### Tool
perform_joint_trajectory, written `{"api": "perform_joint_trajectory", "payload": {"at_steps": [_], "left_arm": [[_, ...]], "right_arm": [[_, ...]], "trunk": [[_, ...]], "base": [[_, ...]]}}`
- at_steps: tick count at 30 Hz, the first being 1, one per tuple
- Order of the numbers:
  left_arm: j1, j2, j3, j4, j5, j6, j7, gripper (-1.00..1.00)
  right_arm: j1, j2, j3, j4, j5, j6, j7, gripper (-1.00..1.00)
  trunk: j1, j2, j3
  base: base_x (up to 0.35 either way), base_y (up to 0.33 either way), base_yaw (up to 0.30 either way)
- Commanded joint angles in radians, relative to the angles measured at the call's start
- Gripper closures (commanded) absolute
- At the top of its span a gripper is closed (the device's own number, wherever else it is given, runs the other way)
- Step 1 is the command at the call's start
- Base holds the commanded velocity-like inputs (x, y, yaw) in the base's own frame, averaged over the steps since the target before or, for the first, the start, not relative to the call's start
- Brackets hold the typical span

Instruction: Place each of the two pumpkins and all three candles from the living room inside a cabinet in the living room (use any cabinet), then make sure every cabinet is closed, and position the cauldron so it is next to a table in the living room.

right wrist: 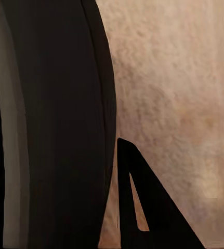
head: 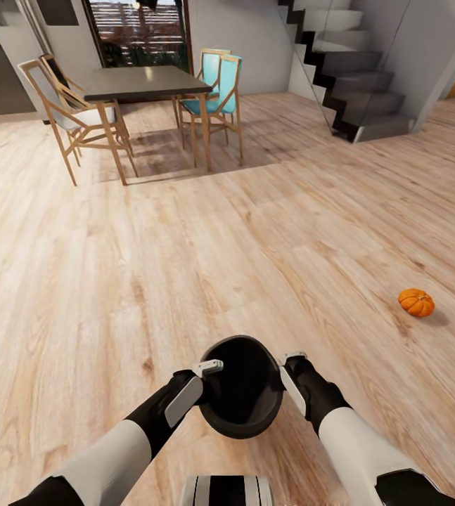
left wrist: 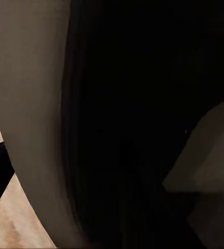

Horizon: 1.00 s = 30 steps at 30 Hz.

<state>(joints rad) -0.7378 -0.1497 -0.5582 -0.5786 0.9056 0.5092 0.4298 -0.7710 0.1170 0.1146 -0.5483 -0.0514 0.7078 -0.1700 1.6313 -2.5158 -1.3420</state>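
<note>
Matt black cauldron (head: 241, 386), smooth inside and out. Pale wood floor (head: 185, 267), grained, with a soft sheen. Ribbed orange pumpkin (head: 416, 302), slightly glossy. Dark matt tabletop (head: 143, 81) on wooden legs; light wood chair frames (head: 69, 116).

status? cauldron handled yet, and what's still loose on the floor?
Done: nothing shows as finished. In hand: the cauldron sits between the left gripper and right gripper, one at each side of its rim, with the dining table well ahead. Left: one pumpkin lies on the floor to the right, not stowed.
</note>
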Motion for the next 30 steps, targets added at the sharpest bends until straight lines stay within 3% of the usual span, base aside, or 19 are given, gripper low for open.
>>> {"api": "perform_joint_trajectory", "payload": {"at_steps": [1,30], "left_arm": [[0.0,0.001,-0.004,-0.002,0.018,-0.001,0.009,1.0],[0.0,0.004,-0.004,-0.001,0.019,-0.001,0.009,1.0]], "right_arm": [[-0.001,-0.001,0.005,-0.001,0.001,0.005,-0.008,1.0],[-0.001,-0.004,0.005,-0.007,0.002,0.005,-0.013,1.0]], "trunk": [[0.0,0.0,-0.001],[0.0,0.0,-0.001]], "base": [[0.0,0.0,-0.276],[0.0,0.0,-0.292]]}}
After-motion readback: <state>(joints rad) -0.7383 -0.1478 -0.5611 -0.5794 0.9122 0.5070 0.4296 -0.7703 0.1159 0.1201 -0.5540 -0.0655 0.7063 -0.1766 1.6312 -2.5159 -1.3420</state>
